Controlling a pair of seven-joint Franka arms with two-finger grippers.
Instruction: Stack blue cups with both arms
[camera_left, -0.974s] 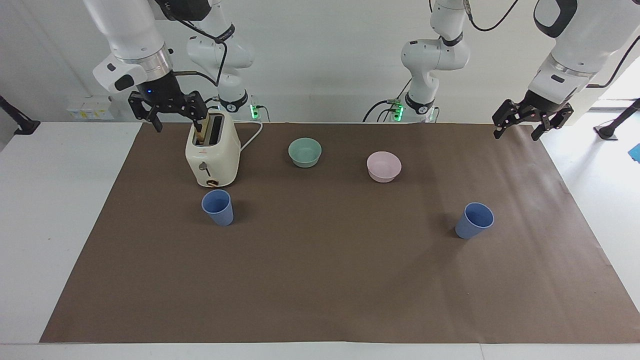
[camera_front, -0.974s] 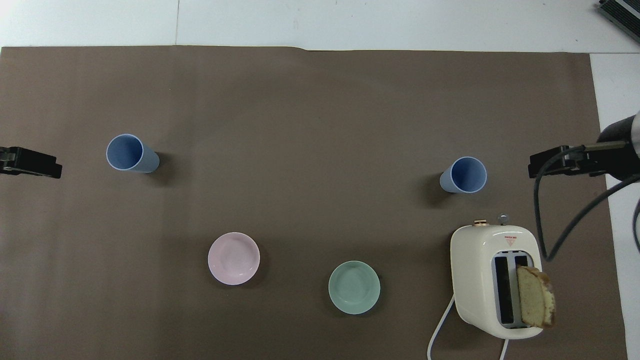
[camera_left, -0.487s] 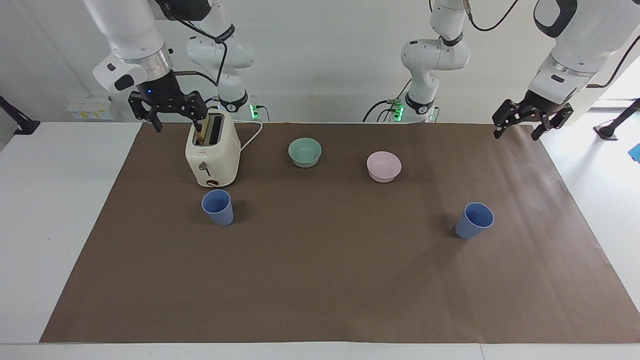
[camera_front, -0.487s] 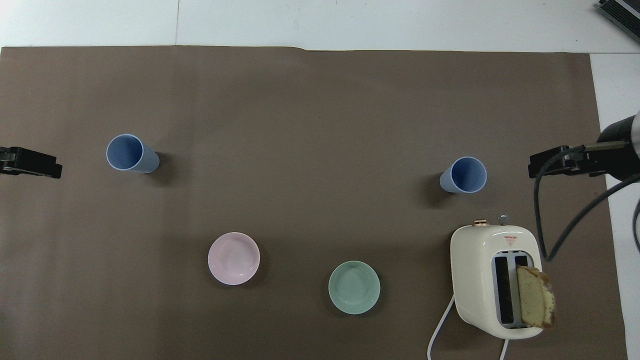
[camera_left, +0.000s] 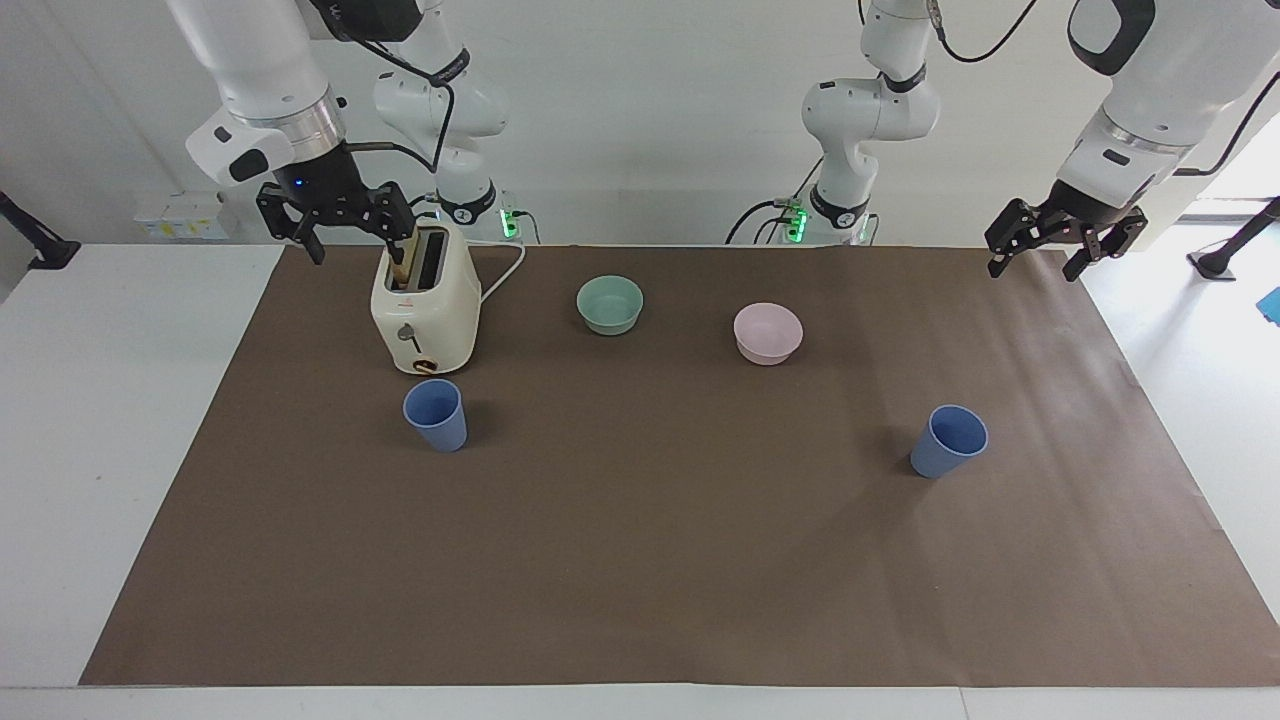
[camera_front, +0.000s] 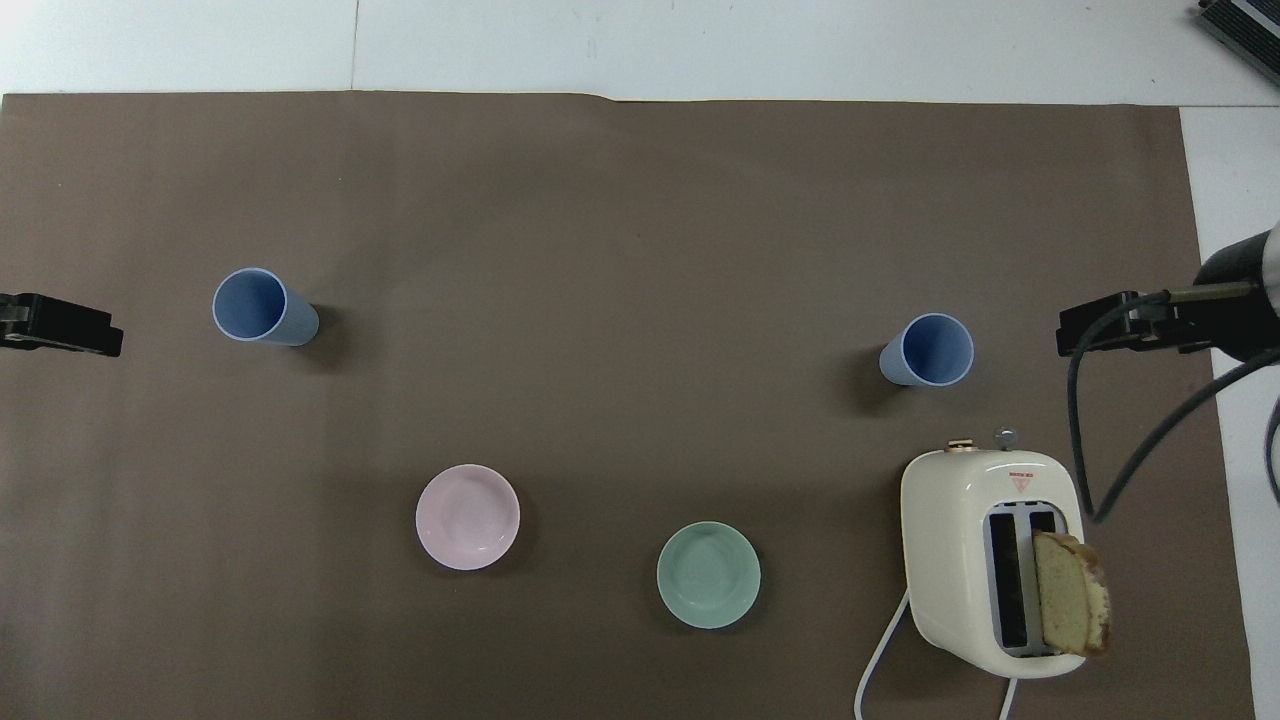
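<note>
**Both arms raised, the two blue cups standing apart**

I see two blue cups upright on the brown paper that covers the counter (camera_left: 60, 420). One blue cup (camera_left: 435, 414) stands in the left middle of the facing view, just in front of the cream toaster (camera_left: 425, 300), with a small gap between them. The other blue cup (camera_left: 948, 440) stands in the right middle of the same view, well apart from the first one. Nothing is inside either cup.

The right gripper (camera_left: 335, 222) hangs in the upper left of the facing view, over the paper's edge beside the toaster. Its fingers are spread wide and hold nothing. The left gripper (camera_left: 1062, 240) hangs in the upper right, over the corner of the paper, also with fingers wide and empty.

Between the cups, higher in the facing view, sit a teal bowl (camera_left: 610, 304) and a pink bowl (camera_left: 767, 333). A slice of bread (camera_front: 1070, 606) stands up out of one toaster slot.
</note>
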